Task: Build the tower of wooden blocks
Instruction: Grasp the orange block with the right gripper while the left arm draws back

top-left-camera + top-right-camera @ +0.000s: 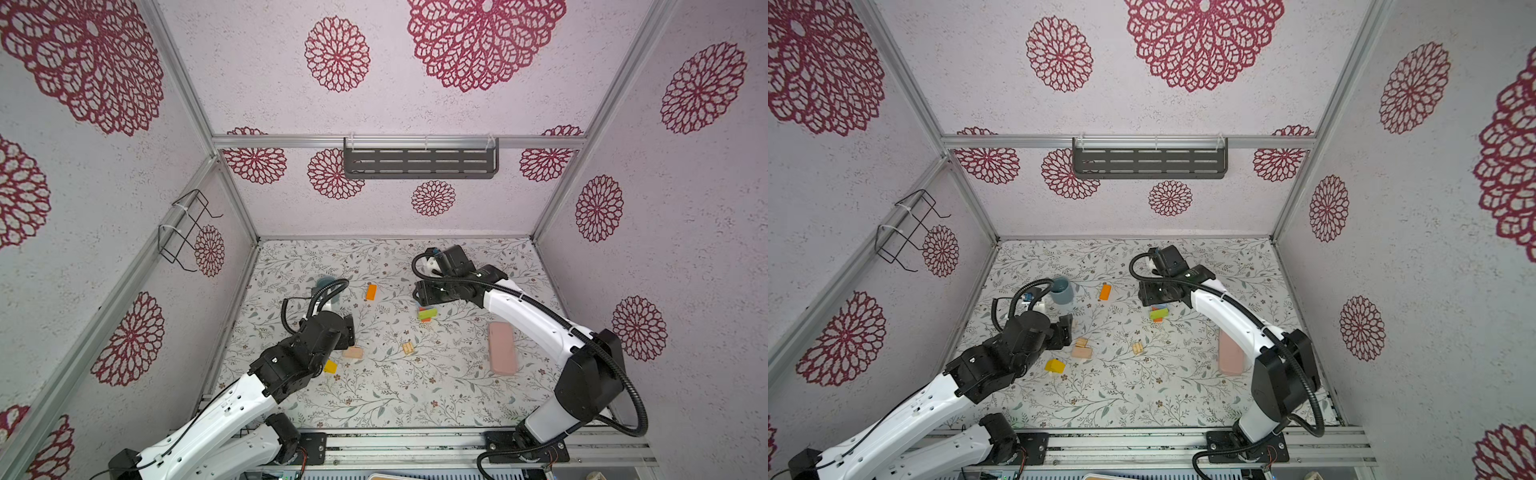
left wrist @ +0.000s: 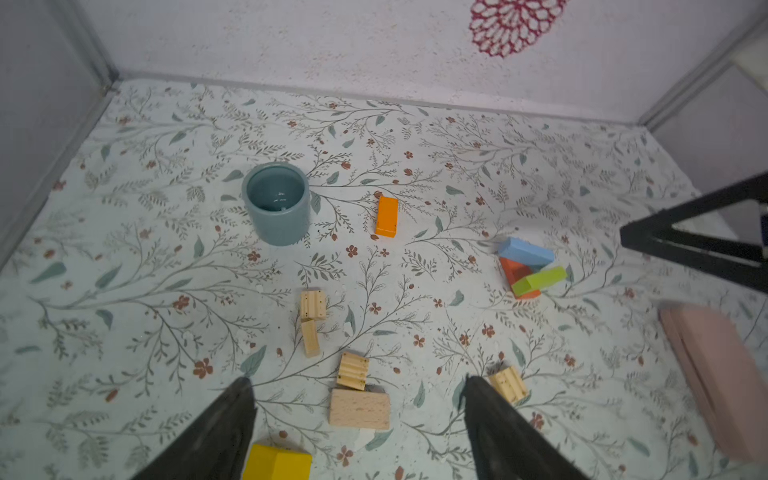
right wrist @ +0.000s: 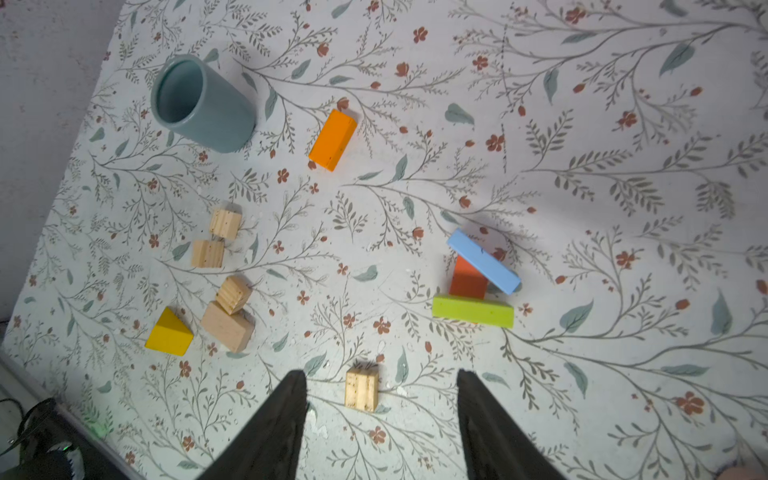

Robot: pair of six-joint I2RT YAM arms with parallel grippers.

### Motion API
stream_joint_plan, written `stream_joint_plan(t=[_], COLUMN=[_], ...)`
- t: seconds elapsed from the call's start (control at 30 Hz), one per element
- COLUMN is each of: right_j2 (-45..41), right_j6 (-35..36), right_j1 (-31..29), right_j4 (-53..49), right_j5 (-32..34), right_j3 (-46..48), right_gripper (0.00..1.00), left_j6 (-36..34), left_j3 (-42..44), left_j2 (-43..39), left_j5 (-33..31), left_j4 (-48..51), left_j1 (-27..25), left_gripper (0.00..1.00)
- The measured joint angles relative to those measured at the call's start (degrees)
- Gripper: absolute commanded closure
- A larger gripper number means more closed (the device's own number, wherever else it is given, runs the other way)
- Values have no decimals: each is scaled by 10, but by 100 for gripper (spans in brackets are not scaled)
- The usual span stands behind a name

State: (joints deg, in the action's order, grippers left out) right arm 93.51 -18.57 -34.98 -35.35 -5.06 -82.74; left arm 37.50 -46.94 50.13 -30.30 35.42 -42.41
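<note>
Loose wood blocks lie on the floral table. My left gripper (image 2: 357, 381) is open high over a plain block (image 2: 360, 409) and a grooved block (image 2: 352, 370), touching neither, with a yellow block (image 2: 277, 462) by one finger. Two more small plain blocks (image 2: 313, 304) lie beyond. My right gripper (image 3: 381, 374) is open and empty, high above another grooved block (image 3: 362, 390). Beside it (image 1: 417, 293) a light blue, a red and a green block form a low pile (image 1: 427, 313). An orange block (image 1: 371, 291) lies alone. No upright tower shows.
A grey-blue mug (image 1: 1061, 291) stands at the back left, near the left arm's cable. A flat pink slab (image 1: 502, 348) lies on the right under the right arm. Walls close in the table's back and sides.
</note>
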Motion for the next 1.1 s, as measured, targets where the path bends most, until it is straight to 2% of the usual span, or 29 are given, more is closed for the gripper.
stream_joint_plan(t=[0.1,0.23,0.27,0.43,0.5,0.67,0.9,1.1], right_j2=[39,92,106,195,237,327,387,456], right_j6=[1,0,0,-5,-6,-11,-70,-115], right_j1=[-4,-15,-19,-45,-56,-76,-96,-104], right_j4=[-13,-37,-43,-75,-91,-107,-48,-3], right_j5=[19,39,42,50,53,73,115,141], right_j3=[-46,-98,-113,-203,-253,-366,-389,-422], right_gripper=[40,47,49,46,42,36,29,28], left_j6=[11,17,17,30,39,57,83,83], left_j3=[1,2,3,18,28,61,92,89], left_j2=[-6,-22,-26,-47,-58,-99,-169,-176], left_j5=[16,38,43,69,74,80,85,96], left_j4=[-2,-4,-3,5,10,23,35,59], left_j1=[34,69,75,94,96,97,97,97], left_gripper=[45,48,45,9,3,1,1,2])
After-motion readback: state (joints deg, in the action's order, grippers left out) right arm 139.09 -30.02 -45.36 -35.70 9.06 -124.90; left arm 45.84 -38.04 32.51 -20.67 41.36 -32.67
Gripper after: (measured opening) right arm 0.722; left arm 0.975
